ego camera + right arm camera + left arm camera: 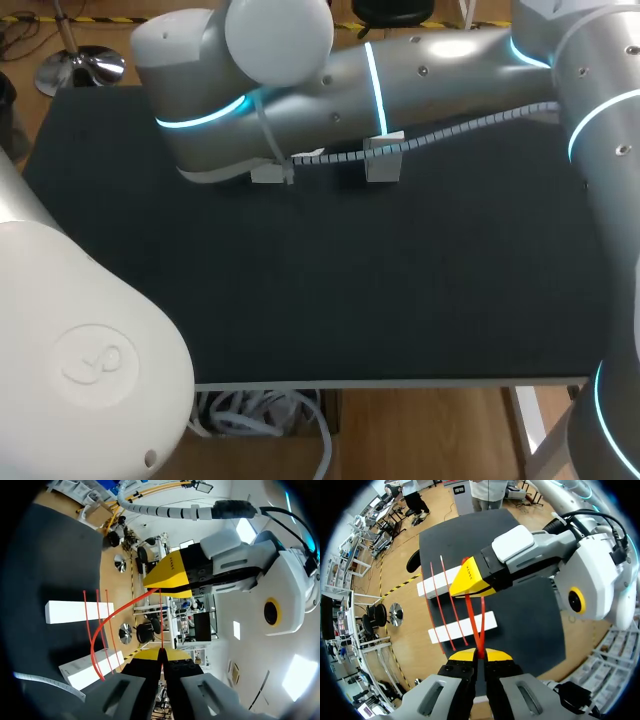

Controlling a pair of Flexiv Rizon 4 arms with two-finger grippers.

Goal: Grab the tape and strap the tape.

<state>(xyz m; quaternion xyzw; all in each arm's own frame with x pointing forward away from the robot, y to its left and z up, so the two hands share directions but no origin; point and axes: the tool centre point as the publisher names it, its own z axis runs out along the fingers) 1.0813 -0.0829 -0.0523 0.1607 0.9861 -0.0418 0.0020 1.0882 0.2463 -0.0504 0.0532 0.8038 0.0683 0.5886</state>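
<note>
Your left gripper [478, 655] has its yellow tips pressed together, pinching the red tape [478, 641] between them. Your right gripper [161, 654] is closed the same way on the same tape, its tips meeting around a single thin strand. The two grippers stand roughly at right angles, their tips near but apart, with the tape stretched between them above the table [400, 280]. In your left wrist view one strand runs from the right gripper's tips and another passes behind that gripper, and they converge into the left gripper's pinch, making a narrow V. In your right wrist view one strand runs straight from tip to tip. A second length leaves the left gripper's tips, bows out sideways and curves down toward the white bars [487, 621], its free end over the one nearer the right gripper; you cannot tell whether it touches. Those two bars lie parallel and apart below the grippers, at one edge of the black table. Several loose red strips [451, 600] lie across both of them, bridging the gap. In the head view your right arm [420, 70] comes in from the far right corner and stretches along the far edge of the table. Your left arm [80, 340] fills the near left corner, and both grippers and the tape are hidden there.
</note>
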